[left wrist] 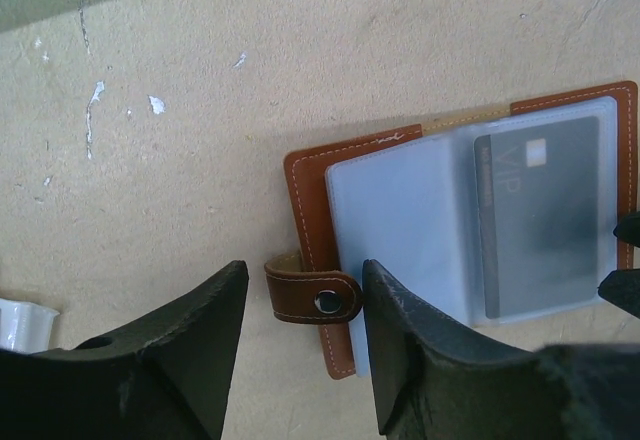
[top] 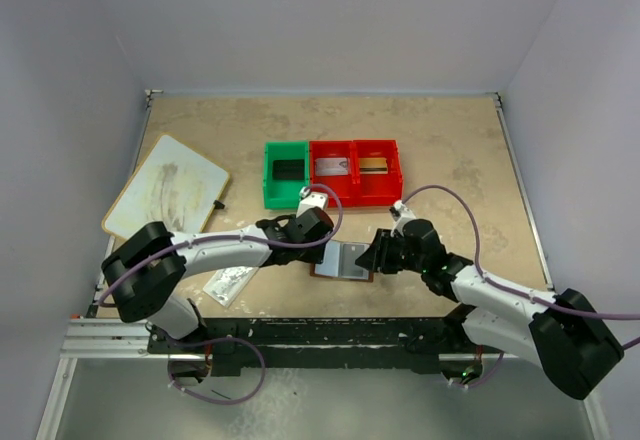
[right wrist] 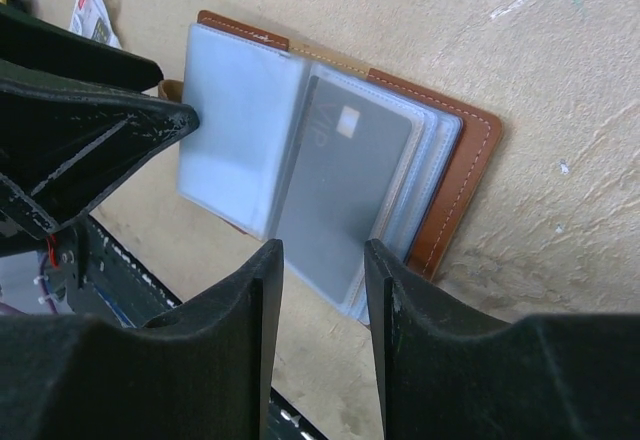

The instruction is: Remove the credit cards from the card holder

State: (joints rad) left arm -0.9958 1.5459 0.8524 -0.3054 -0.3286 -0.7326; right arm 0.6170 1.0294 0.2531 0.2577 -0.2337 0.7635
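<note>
The card holder lies open and flat on the bench, near its front edge, between the two tools. Its brown leather cover faces down and its pale bluish clear pockets fan upward. One pocket holds a dark card printed "VIP". The closing strap, with its small metal stud, sticks out from the cover's edge.

The left tool is partly open and straddles that strap. One finger is just beside the strap's studded end and the edge of the pockets, and the other stands apart from it, so nothing is clamped. The right tool is at the opposite side with its jaws parted. The edge of the pocket holding the dark card sits in the gap. It grips nothing, and I cannot tell whether its tips touch the plastic.

Farther back stand a green bin and two joined red bins, each with a card-like item inside. A white board lies at the left, and a small packet lies by the left arm.
</note>
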